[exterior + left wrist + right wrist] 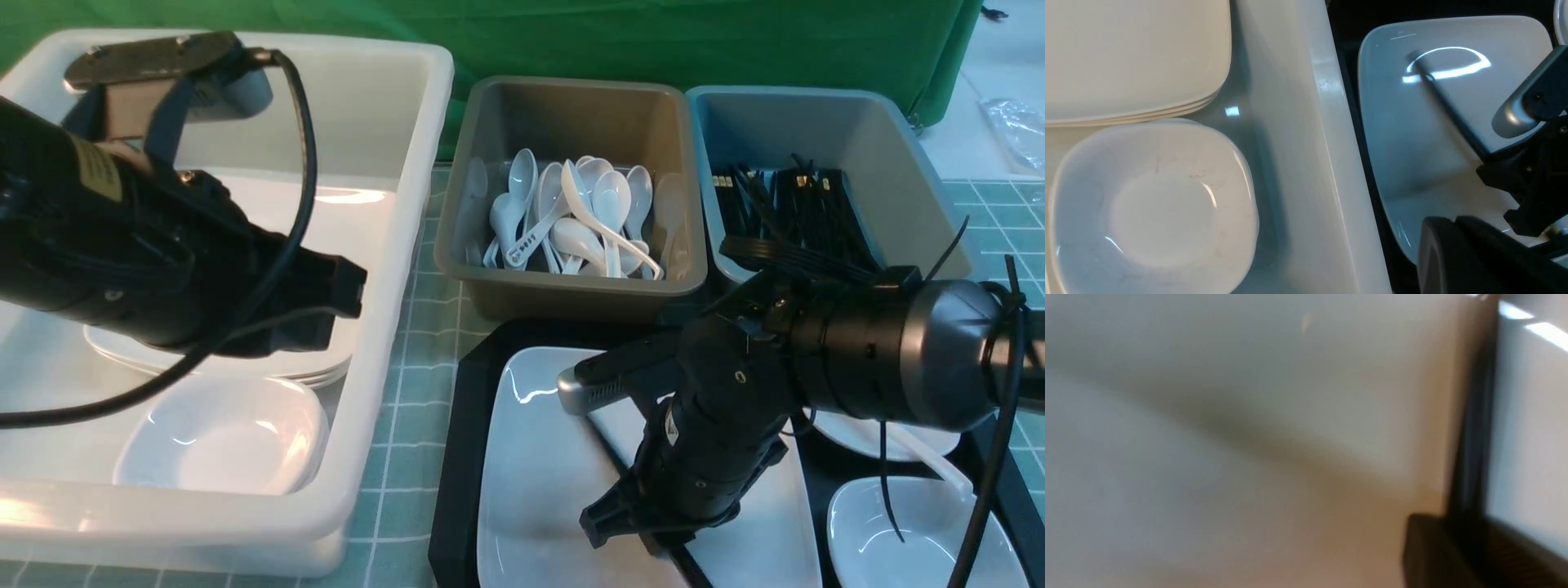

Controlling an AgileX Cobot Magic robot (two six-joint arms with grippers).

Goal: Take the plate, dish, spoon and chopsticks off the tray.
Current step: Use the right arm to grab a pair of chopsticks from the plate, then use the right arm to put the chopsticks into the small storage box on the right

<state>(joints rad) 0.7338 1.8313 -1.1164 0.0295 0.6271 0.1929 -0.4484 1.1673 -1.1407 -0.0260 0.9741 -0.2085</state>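
Green cloth hangs behind a counter (416, 351) laid with a green checked mat. At the left sits a big white tub (408, 163) of stacked plates and small bowls. The left gripper (347, 290) hangs above it, jaws pressed together. The black tray (457, 457) lies near centre, with the plate (539, 490) on its left half. The right gripper (633, 531) is low over the plate; I cannot tell whether its jaws are spread or pinching.

Only the front view shows the grey tub (571, 114) of spoons and the blue tub (816, 131) of black sticks. It alone shows the dish (922, 547) at the tray's near right, with the spoon (939, 469) handle slanting just behind it.

The right arm hides most of the chopsticks (1453, 112) there. The left wrist view shows them as one thin dark line on the plate. Their long axis is diagonal, slanting nearer and rightward from the plate's far half. The right wrist view gives only blurred white glaze and a dark strip.
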